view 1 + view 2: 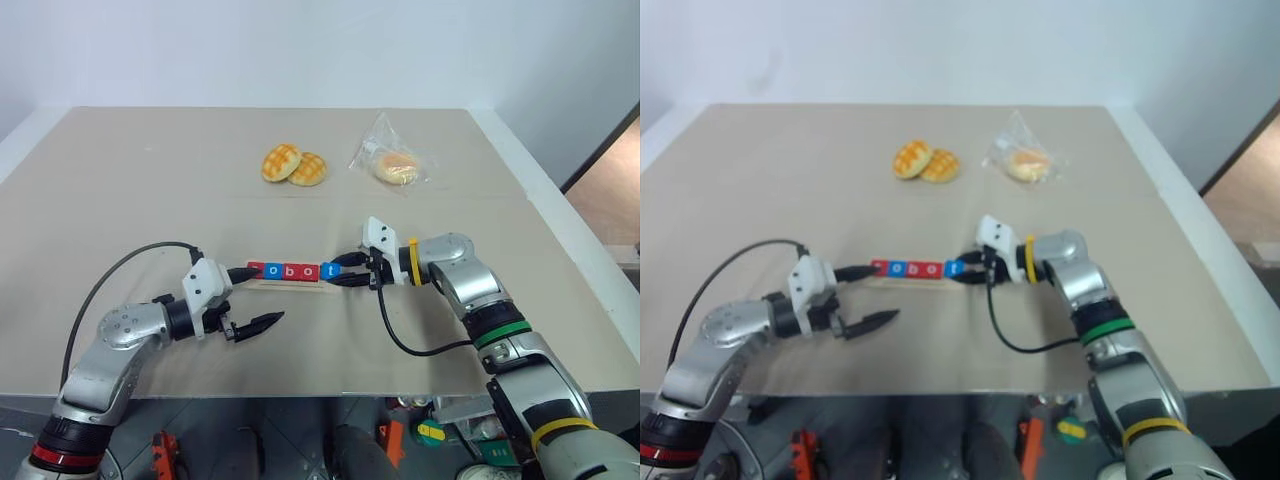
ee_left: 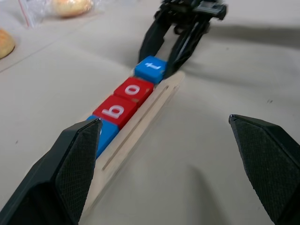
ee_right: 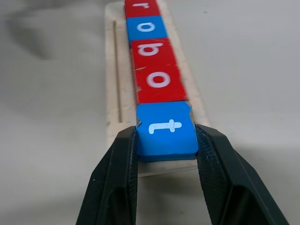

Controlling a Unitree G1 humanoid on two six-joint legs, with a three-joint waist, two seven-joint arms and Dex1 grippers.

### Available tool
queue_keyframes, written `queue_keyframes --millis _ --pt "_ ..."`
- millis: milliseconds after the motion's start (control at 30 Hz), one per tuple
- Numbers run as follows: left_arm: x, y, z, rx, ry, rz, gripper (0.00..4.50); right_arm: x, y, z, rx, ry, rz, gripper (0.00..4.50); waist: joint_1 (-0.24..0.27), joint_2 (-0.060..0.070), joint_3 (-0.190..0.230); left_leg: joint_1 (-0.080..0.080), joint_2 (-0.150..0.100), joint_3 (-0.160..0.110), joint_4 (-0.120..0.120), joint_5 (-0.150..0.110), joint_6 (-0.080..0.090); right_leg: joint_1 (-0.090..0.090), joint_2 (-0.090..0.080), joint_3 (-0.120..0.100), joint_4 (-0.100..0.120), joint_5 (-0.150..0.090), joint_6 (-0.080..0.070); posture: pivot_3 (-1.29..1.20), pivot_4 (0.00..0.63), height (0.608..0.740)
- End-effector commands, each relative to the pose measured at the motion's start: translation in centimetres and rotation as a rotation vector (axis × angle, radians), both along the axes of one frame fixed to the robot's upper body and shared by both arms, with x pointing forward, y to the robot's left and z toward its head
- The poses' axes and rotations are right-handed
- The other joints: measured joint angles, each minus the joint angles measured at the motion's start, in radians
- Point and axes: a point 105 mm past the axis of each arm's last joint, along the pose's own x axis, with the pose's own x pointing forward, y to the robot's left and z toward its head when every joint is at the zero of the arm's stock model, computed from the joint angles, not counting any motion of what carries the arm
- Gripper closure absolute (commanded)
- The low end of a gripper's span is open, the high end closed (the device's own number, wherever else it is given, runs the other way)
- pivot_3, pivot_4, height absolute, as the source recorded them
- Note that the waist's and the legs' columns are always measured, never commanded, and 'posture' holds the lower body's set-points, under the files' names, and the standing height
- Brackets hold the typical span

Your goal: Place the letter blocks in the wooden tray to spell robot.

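A: We start with the bench (image 1: 150, 180), a wide beige top. Where on it is the wooden tray (image 2: 140, 136)?

B: Near the middle, slightly toward the front edge, lying crosswise. The letter blocks (image 1: 288, 271) sit on it in a row, touching one another; from the robot's left we read red r, blue o, red b, red o, blue t.

A: And at twelve o'clock from the tray?

B: Two round waffle-patterned buns (image 1: 294, 165) touching each other, well apart from the tray. At about one o'clock we see a clear bag (image 1: 390, 155) with a pale bun inside.

A: What is the right end effector (image 3: 166, 140) doing?

B: It comes in from three o'clock of the tray, and its two black fingers are clamped on either side of the blue t block (image 3: 165, 129), which rests at that end of the tray, against the red o.

A: The left end effector (image 1: 250, 298)?

B: Spread wide, gripping nothing. It sits at the tray's nine o'clock end, with one finger (image 1: 243, 272) reaching the tray's end and the other (image 1: 258, 323) over bare bench in front of the tray.
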Motion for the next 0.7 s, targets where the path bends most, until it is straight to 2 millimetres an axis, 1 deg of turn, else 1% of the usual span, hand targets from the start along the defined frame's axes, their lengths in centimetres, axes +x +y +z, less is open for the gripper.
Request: queue_keyframes --millis 33,400,433,700 --pt "-0.63 -0.36 1.30 -0.026 -0.053 -0.027 0.00 0.88 0.46 1.52 0.009 -0.056 0.012 3.31 0.000 0.000 0.000 0.000 0.000 0.000 0.000 0.000 0.000 0.000 0.000 0.000 0.000 0.000 0.000 0.00 0.150 0.740" --pt "-0.74 -0.20 0.89 -0.002 -0.050 -0.023 0.00 0.86 0.83 1.42 0.001 -0.036 0.044 3.31 0.000 0.000 0.000 0.000 0.000 0.000 0.000 0.000 0.000 0.000 0.000 0.000 0.000 0.000 0.000 0.00 0.150 0.740" --pt "-0.76 -0.22 0.83 -0.001 -0.049 -0.024 0.00 0.83 0.83 1.43 0.002 -0.035 0.046 2.81 0.000 0.000 0.000 0.000 0.000 0.000 0.000 0.000 0.000 0.000 0.000 0.000 0.000 0.000 0.000 0.00 0.150 0.740" --pt "-0.82 -0.36 0.35 0.022 -0.044 -0.036 0.00 0.73 1.03 1.99 0.024 -0.026 0.050 2.81 -0.001 0.000 0.000 0.000 0.000 0.000 0.000 0.000 0.000 0.000 0.000 0.000 0.000 0.000 0.000 0.00 0.150 0.740"
